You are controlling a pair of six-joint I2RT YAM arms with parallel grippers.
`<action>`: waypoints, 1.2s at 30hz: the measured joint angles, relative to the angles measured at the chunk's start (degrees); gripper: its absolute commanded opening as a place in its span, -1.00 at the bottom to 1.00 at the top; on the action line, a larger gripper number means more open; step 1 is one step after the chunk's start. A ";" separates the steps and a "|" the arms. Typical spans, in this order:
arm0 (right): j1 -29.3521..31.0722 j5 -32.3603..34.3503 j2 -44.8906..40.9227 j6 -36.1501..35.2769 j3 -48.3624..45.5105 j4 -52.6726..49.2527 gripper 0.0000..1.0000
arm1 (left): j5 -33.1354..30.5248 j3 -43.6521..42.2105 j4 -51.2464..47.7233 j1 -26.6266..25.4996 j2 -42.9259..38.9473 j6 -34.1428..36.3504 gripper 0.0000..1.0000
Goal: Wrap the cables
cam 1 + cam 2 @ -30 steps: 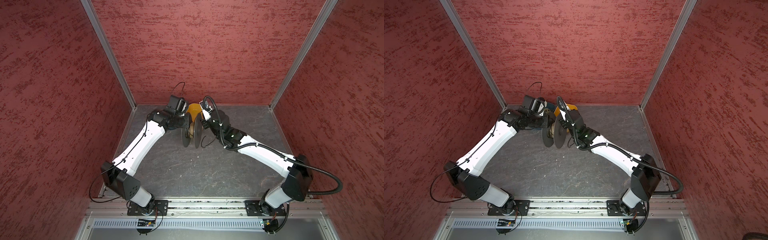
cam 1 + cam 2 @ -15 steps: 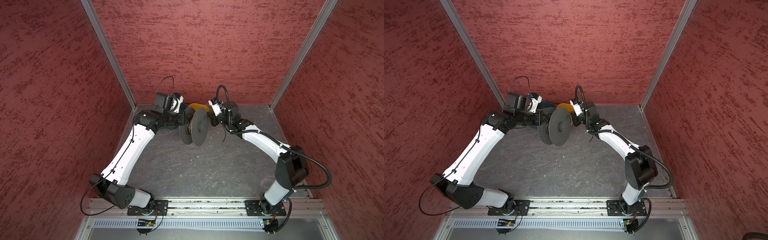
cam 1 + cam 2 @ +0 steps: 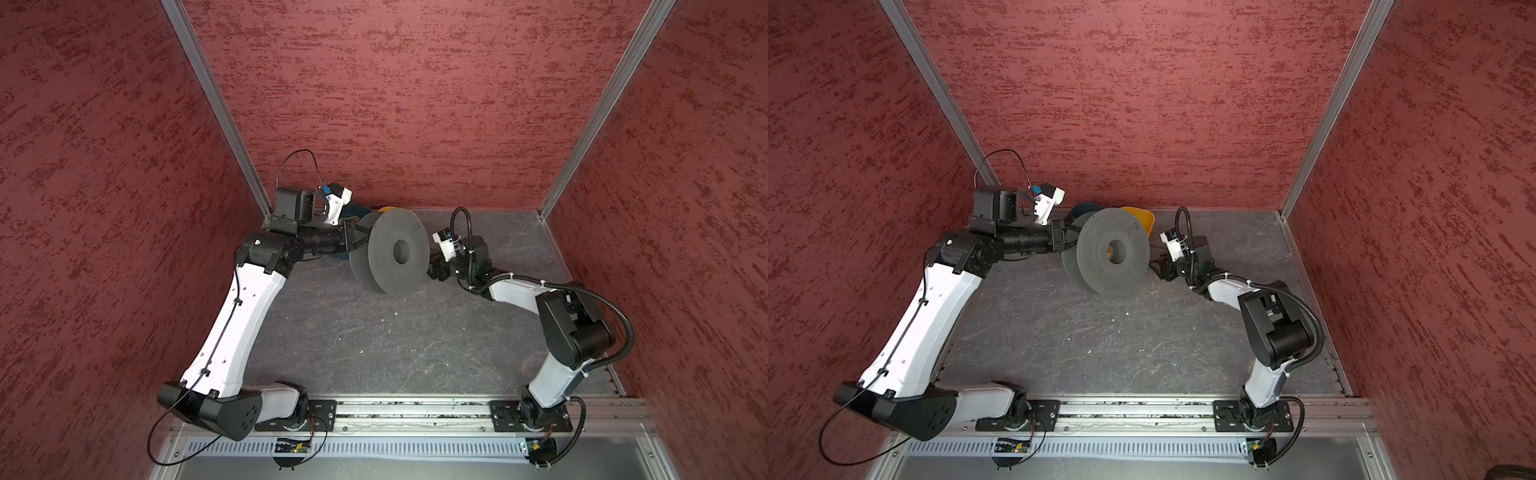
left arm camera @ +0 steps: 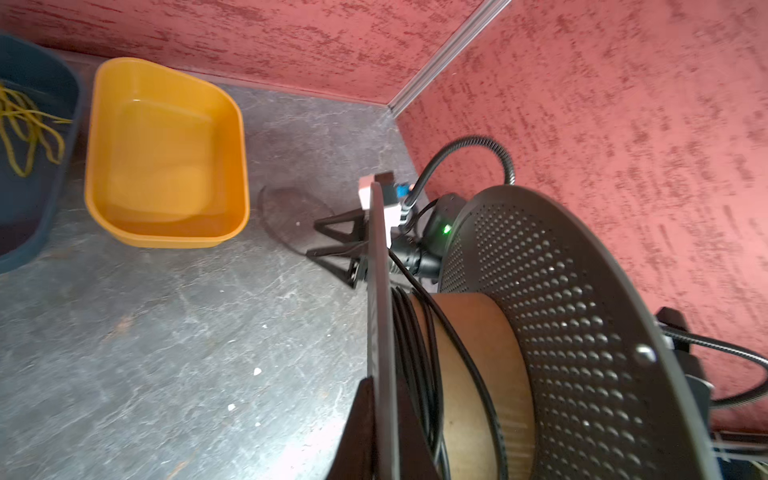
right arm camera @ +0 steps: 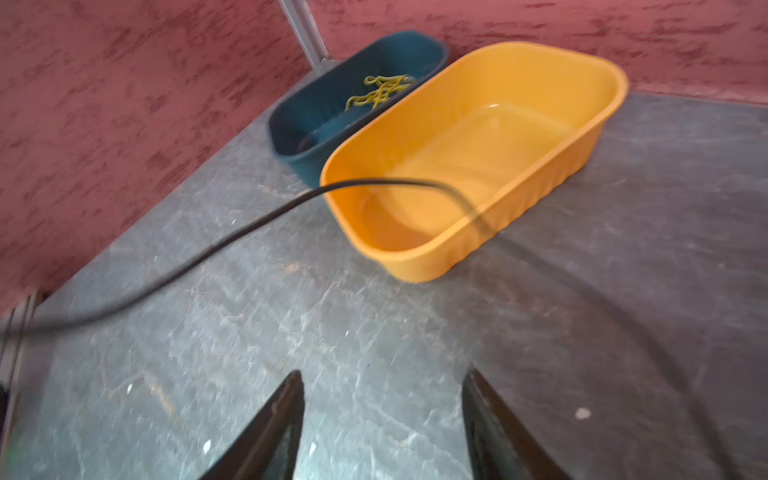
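Spool: the grey perforated spool stands on edge just above the centre of both top views, between the two arms; I cannot tell whether its lower edge touches the table.
Left gripper: the left gripper is clamped on the rim of one flange, with a finger on each face.
Right gripper: the right gripper has its jaws apart with nothing between them; in both top views it sits just right of the spool.
Cable: several turns of the cable lie on the brown core, bunched against the gripped flange. Its free length arcs loose in front of the orange tub, touching neither finger.
Back wall: a blue tub holding yellow-green strands sits beside the orange one.
Risk, slack: nothing tensions the free length, so the outer turns may loosen and slide off the core.
Risk, regrasp: the cord is thin and hangs unsupported, so closing jaws could miss it.
Risk, hold: the spool is gripped at one rim only, so a hard pull on the cable could twist it in the grip.
Risk, snag: the loose arc could catch the orange tub's rim.
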 measured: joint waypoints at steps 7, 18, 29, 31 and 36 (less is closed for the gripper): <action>0.37 -0.26 -9.60 2.86 -10.16 9.64 0.76 | 3.21 2.40 2.95 0.35 -0.07 -3.15 -1.00; 5.75 0.85 -21.88 3.30 -21.09 21.81 0.82 | 3.52 3.45 7.04 0.39 -0.87 -7.37 -1.00; 8.94 8.22 -5.81 -1.46 -15.80 32.70 0.70 | 3.85 3.78 9.49 0.39 -1.14 -10.23 -1.00; 8.94 9.09 -1.44 -2.05 -13.22 35.10 0.69 | 4.02 3.78 9.49 0.39 -1.38 -10.56 -1.00; 8.94 11.72 6.19 -2.34 -8.31 39.71 0.66 | 4.28 3.78 9.46 0.63 -2.25 -11.08 -1.00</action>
